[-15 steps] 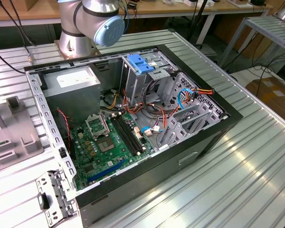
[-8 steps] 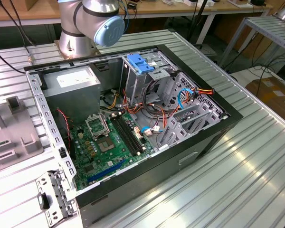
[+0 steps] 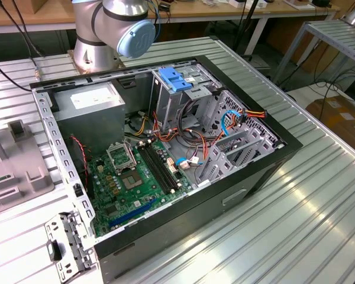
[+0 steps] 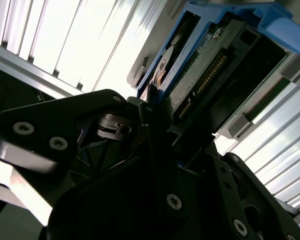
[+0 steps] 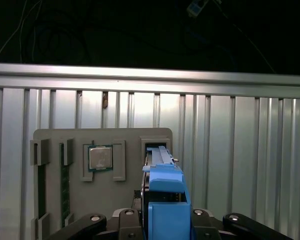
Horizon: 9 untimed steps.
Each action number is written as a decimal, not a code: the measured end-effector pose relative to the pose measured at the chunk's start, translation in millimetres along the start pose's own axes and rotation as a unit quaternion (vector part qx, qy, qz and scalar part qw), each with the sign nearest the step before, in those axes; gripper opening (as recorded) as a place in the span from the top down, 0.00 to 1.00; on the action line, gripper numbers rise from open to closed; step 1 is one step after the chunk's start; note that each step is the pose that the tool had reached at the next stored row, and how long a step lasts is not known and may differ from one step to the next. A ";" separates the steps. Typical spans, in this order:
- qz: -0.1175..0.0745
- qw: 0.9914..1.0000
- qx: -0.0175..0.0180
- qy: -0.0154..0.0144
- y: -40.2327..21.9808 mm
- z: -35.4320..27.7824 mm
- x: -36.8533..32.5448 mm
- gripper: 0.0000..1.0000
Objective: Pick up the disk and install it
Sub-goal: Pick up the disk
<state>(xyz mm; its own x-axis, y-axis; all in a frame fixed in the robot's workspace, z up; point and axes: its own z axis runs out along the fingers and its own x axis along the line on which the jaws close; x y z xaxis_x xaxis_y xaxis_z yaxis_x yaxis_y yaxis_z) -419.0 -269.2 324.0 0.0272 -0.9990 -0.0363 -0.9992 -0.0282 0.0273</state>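
Desk: Exterior view?
Me: Open computer case (image 3: pixel 165 154) mid-table (image 3: pixel 296 225), arm base (image 3: pixel 100 35) at the table's edge behind it, grey tray (image 3: pixel 18 171) by the edge at the exterior view's left.
Desk: Second wrist view?
Me: My gripper (image 4: pixel 175 127) is clamped on the disk (image 4: pixel 215 65). Pin row faces back toward the wrist, I think. Grey slot walls (image 4: pixel 140 70) flank it.
Desk: First wrist view?
Me: Disk stands on edge at the tray's corner slot, beside the processor (image 5: pixel 100 157). Long axis runs straight out from the fingers (image 5: pixel 200 220) toward the tray. Seated or just clear, I cannot tell.
Desk: Step?
Me: Pick-up, I judge; install not begun. Next move calls for a straight pull along that axis, no twist, firm hold.
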 end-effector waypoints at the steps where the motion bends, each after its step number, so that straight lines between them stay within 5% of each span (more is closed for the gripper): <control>1: 0.000 1.000 0.000 0.000 0.0 -0.3 0.0 0.64; 9: 0.000 1.000 0.000 0.000 0.1 -2.0 -0.1 0.64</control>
<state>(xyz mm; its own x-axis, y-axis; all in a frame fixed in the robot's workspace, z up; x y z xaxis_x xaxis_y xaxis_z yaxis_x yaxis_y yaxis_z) -419.0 -269.2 326.0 0.0271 -0.9990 -0.0363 -0.9992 -0.0281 0.0273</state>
